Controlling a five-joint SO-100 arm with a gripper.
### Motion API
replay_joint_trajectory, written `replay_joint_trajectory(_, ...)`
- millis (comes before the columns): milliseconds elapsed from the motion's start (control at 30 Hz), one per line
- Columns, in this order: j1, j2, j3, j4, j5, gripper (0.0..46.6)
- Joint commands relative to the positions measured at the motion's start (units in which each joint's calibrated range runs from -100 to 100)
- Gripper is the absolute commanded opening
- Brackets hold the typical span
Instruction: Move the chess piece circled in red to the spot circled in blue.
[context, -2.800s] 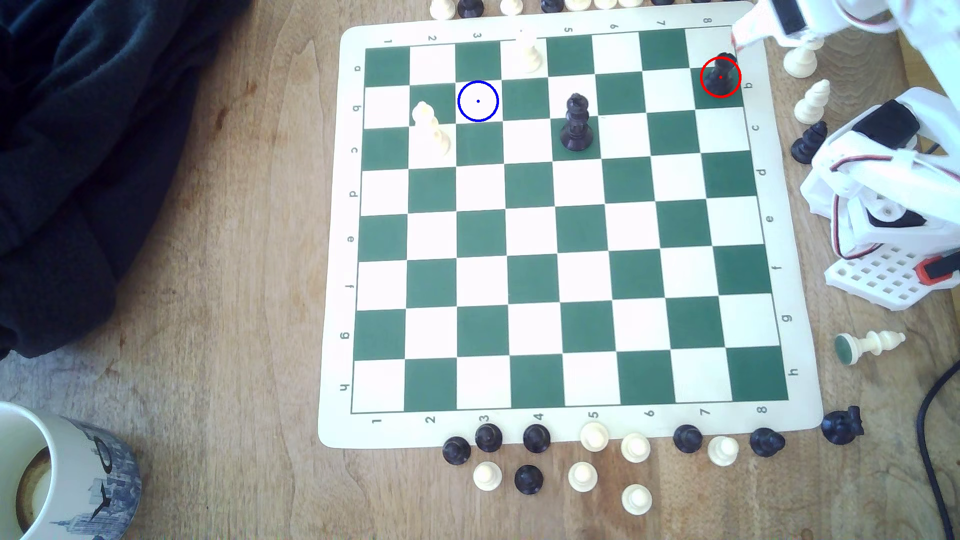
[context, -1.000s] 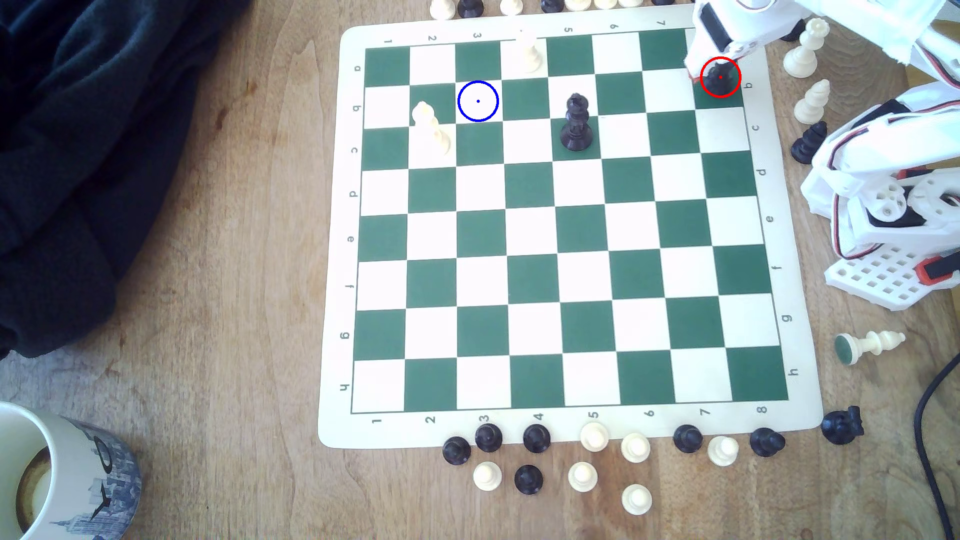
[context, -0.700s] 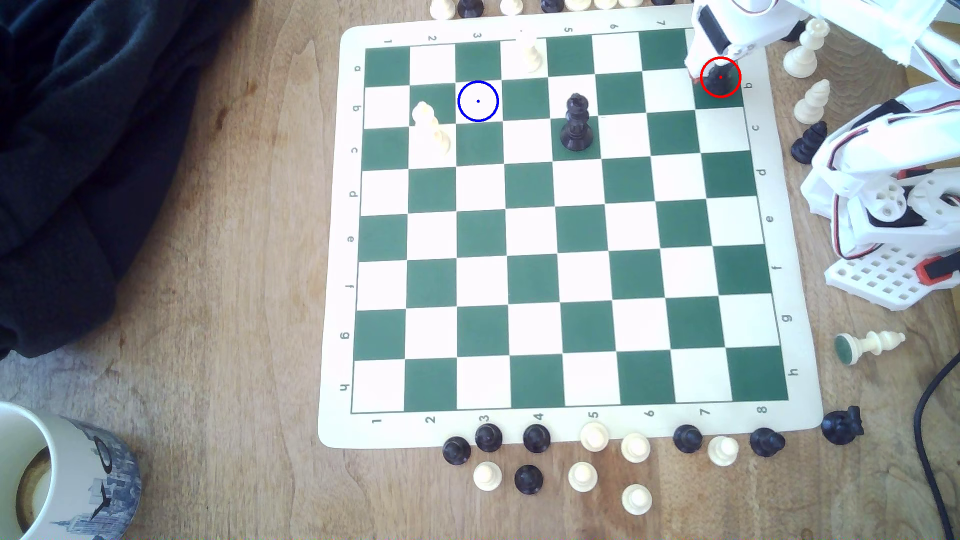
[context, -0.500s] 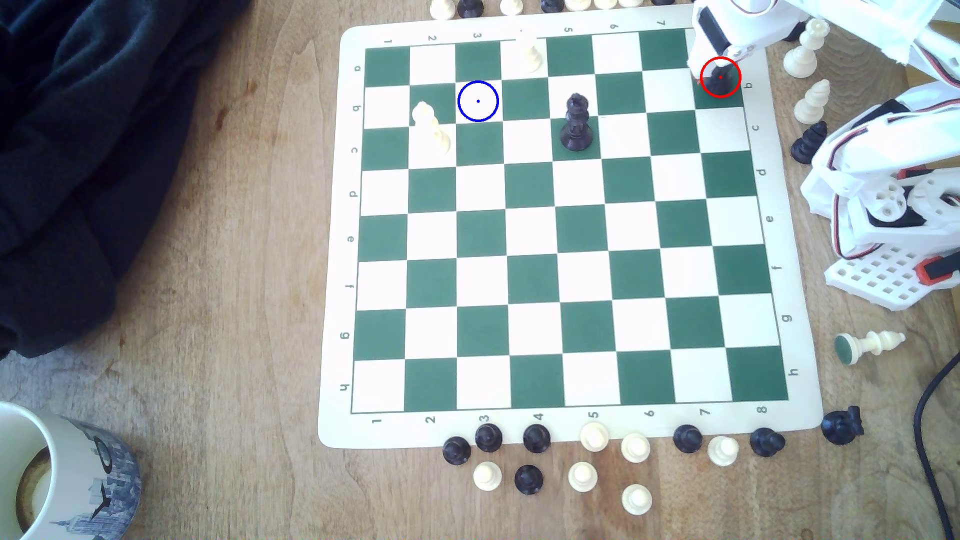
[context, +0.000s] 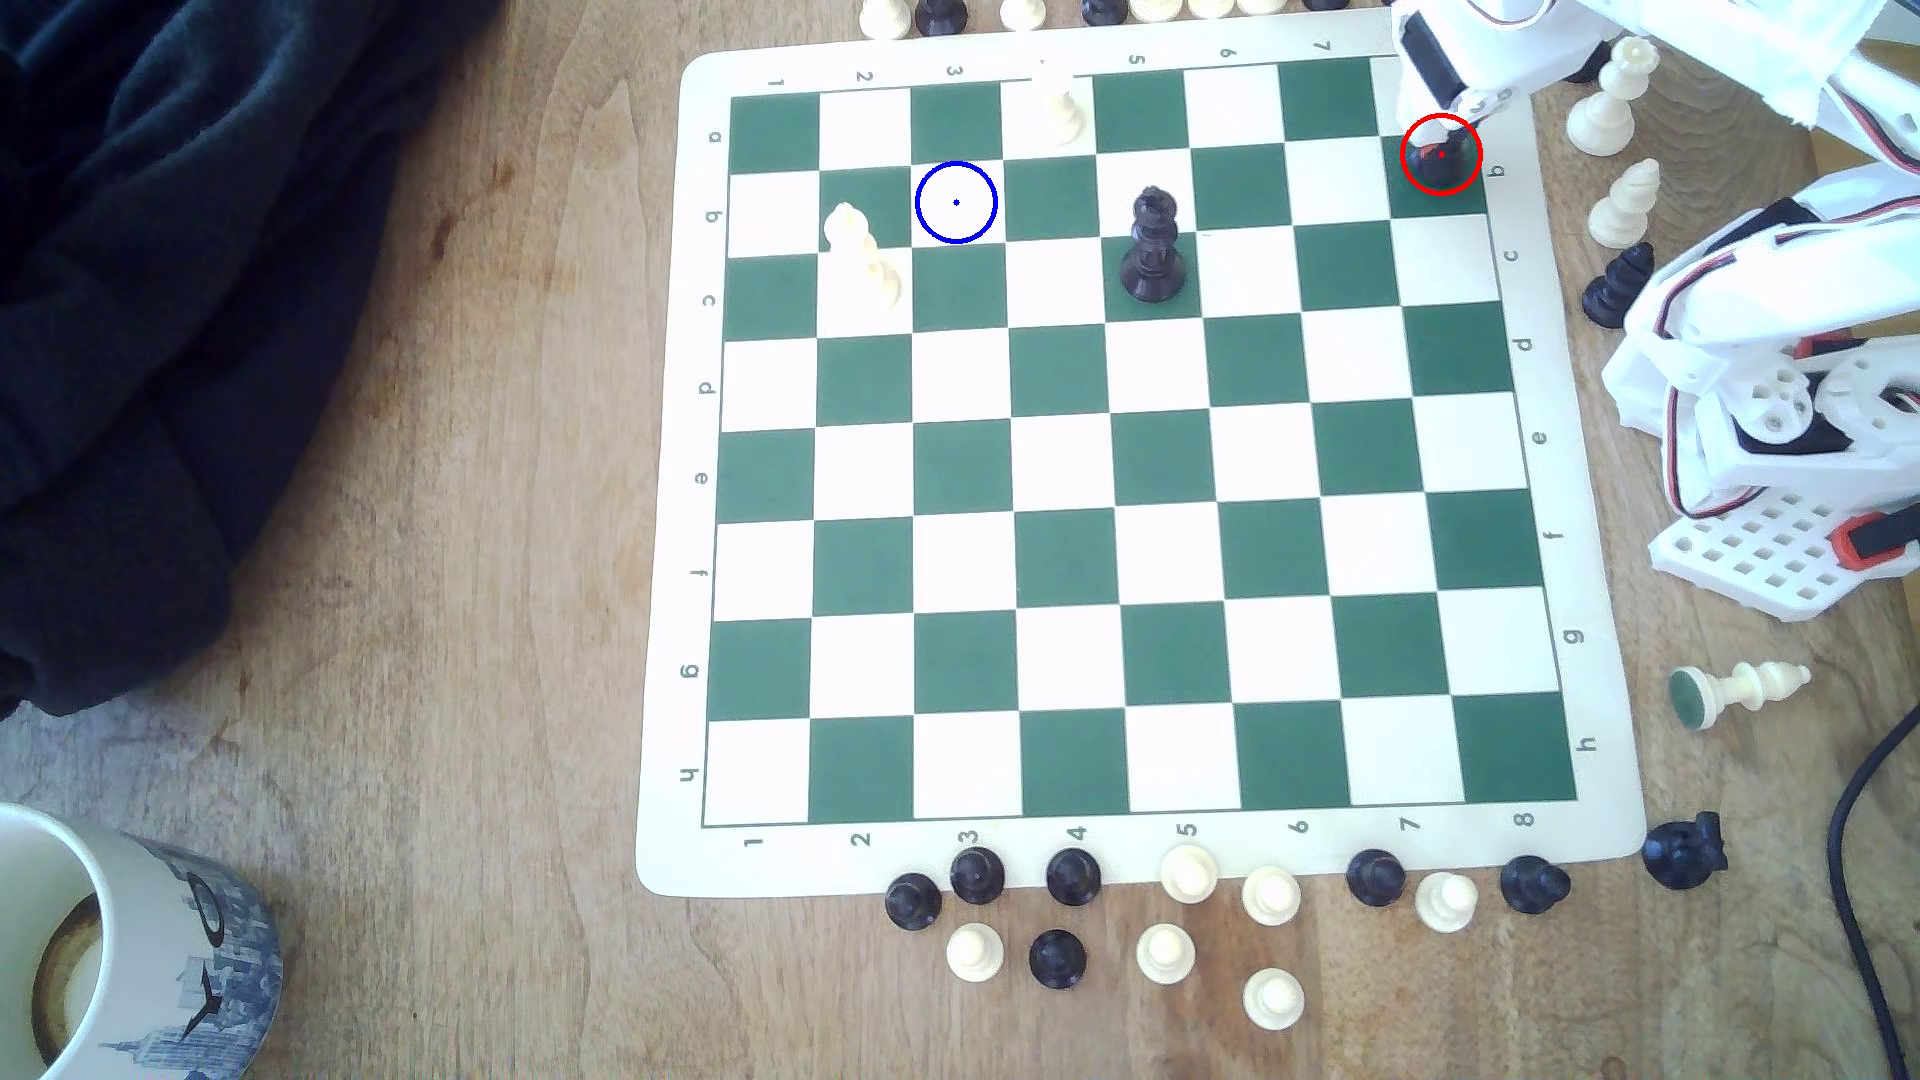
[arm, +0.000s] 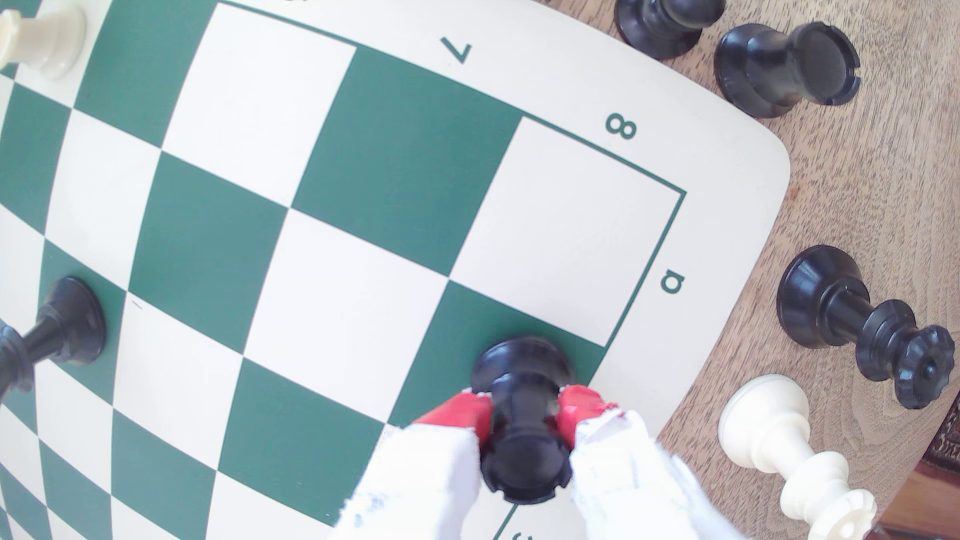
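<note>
Wooden table (context: 436, 623); end effector (arm: 524, 415) pinching rook (arm: 522, 415), base partly hidden.

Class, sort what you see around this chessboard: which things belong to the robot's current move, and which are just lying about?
Belongs to the job:
- short black rook on the red-ringed green square
- red-tipped white gripper, closed on the rook's waist
- blue-ringed white square

Just lying about:
- tall black king
- printed ceramic mug
- dark fleece cloth
- toppled white bishop
</note>
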Motion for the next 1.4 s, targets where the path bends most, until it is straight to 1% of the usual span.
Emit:
replay_joint_trajectory(0, -0.2, -1.2, -0.9, 0.7, 0.1, 4.2)
replay_joint_trajectory(67, -0.2, -1.7, -1.1, 1.3, 0.2, 3.3)
replay_joint_trajectory(167, -0.2, -3.8, -3.8, 5.8, 0.5, 0.6)
replay_joint_trajectory(233, -0.3, -5.1, -6.5, 9.4, 0.5, 0.3)
replay_joint_trajectory(300, -1.2, -6.7, -12.7, 15.6, 0.5, 0.3)
replay_joint_trajectory(367, -2.6, -7.3, -17.9, 19.6, 0.1, 0.3)
replay_joint_trajectory(400, -4.2, -7.6, -22.5, 22.6, -0.4, 0.3)
replay_joint_trajectory(500, -7.8, -8.0, -29.0, 24.8, -1.0, 0.2)
replay_joint_trajectory(533, -9.2, -7.9, -30.8, 24.8, -1.0, 0.2)
replay_joint_trajectory(567, -11.8, -6.6, -34.1, 24.6, -0.7, 0.2)
replay_joint_trajectory(667, -16.6, -3.8, -37.8, 21.9, 0.7, 0.2)
replay_joint_trajectory(700, -19.5, -1.2, -40.3, 19.9, 1.1, 0.2)
replay_joint_trajectory(767, -21.3, 1.6, -43.8, 19.5, 1.2, 0.2)
replay_joint_trajectory(800, -22.5, 4.3, -47.6, 19.7, 0.9, 0.2)
replay_joint_trajectory(900, -24.0, 8.0, -53.0, 19.7, 0.7, 0.2)
replay_joint_trajectory(1200, -29.3, 19.3, -60.8, 12.5, 1.1, 0.2)
replay_joint_trajectory(1367, -29.7, 25.8, -63.4, 6.1, 1.1, 0.2)
